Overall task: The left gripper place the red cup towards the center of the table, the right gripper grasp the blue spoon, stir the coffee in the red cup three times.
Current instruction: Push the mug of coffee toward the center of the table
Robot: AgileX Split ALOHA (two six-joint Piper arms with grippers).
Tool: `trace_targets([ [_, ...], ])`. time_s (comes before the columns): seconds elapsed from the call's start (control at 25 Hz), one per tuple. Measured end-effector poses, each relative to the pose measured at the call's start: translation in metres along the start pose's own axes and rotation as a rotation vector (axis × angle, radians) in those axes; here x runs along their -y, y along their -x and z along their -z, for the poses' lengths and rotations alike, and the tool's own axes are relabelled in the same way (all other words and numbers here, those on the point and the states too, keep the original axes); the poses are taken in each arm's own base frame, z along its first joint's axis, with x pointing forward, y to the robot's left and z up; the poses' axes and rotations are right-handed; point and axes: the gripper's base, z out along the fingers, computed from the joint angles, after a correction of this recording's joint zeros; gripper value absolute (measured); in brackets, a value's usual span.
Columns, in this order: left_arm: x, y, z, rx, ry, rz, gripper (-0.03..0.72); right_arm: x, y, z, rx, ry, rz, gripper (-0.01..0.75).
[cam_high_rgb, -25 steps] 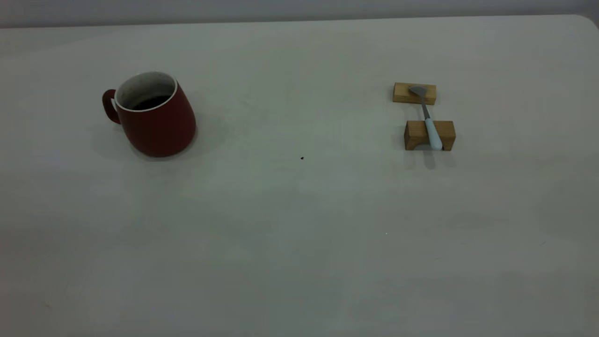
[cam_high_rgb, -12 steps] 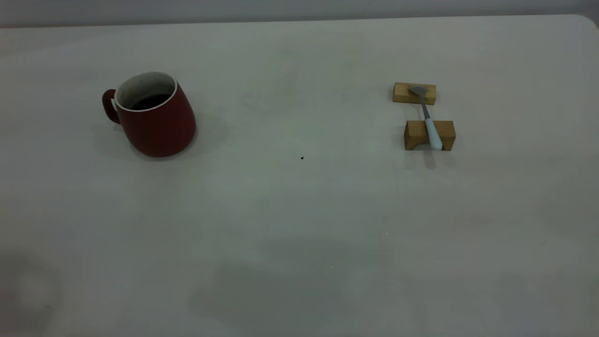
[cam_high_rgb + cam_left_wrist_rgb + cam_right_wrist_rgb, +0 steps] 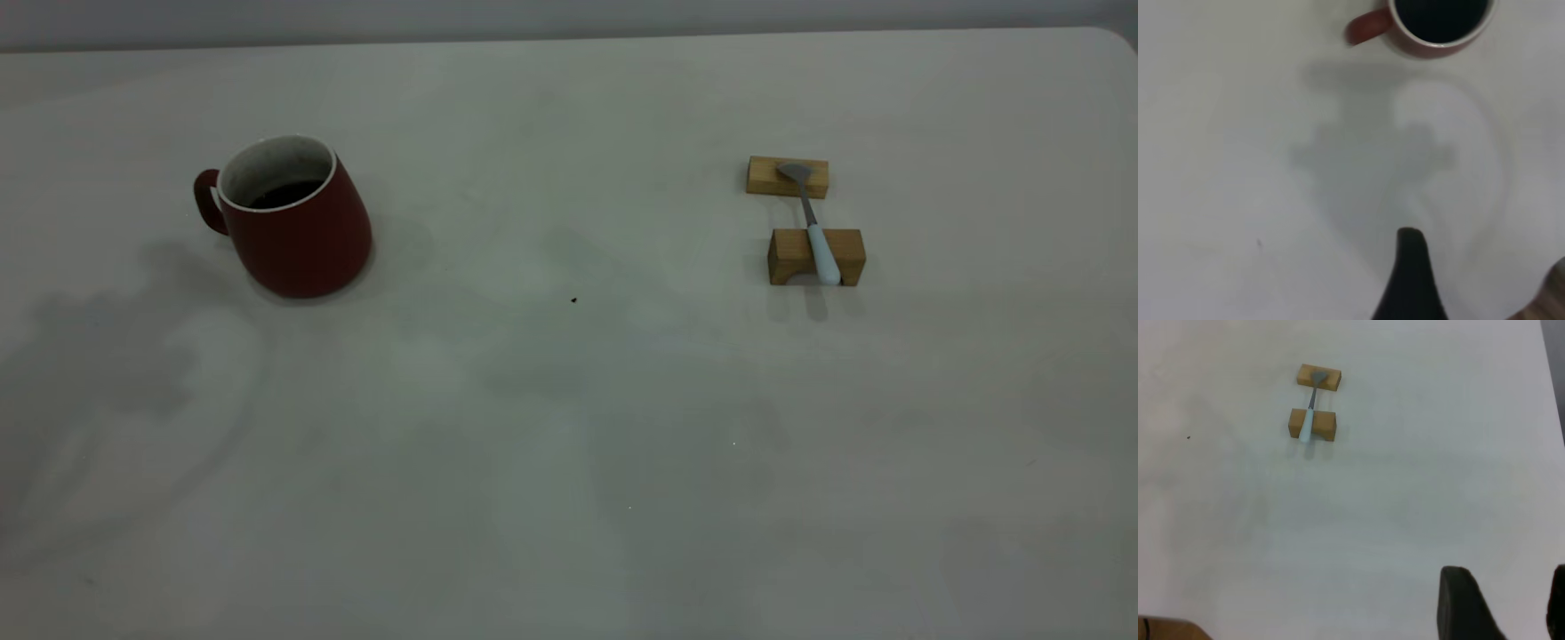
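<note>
- The left gripper hangs above the table, out of the exterior view, where only its shadow lies on the tabletop on the near side of the red cup.
- In the left wrist view one dark finger shows plainly and only a sliver of something dark sits at the frame's edge, so I cannot tell whether this claw is released or clenched; it holds nothing visible.
- The red cup stands upright well ahead of the left gripper, apart from it, with its handle turned to the side.
- The coffee fills the cup as a dark round surface.
- The right gripper is also above the table, outside the exterior view.
- Its two dark fingers stand apart with bare table between them: the claw is released and empty.
- The blue spoon lies well ahead of the right gripper, far from its fingertips.
- The spoon rests across two wooden blocks: its pale blue handle on the nearer, arched block, its grey bowl on the farther, flatter block.
- Cup and spoon are well apart, on opposite sides of the table, and a tiny dark speck lies between them.
</note>
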Motion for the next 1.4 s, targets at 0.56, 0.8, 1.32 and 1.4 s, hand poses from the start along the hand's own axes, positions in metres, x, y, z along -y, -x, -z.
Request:
trace_targets([
  [0.56,-0.019,0.048,-0.112,-0.215,-0.083,-0.605,0.645,0.000,0.000,0.000,0.000,0.000,0.000,0.350],
  [0.8,-0.022,0.045,-0.150,-0.259,-0.100,-0.721,0.638,0.000,0.000,0.000,0.000,0.000,0.000,0.350],
  [1.32,-0.026,0.052,-0.202,-0.201,-0.053,-0.845,0.618,0.000,0.000,0.000,0.000,0.000,0.000,0.350],
  [1.4,-0.025,0.052,-0.208,-0.198,-0.054,-0.865,0.611,0.000,0.000,0.000,0.000,0.000,0.000,0.350],
])
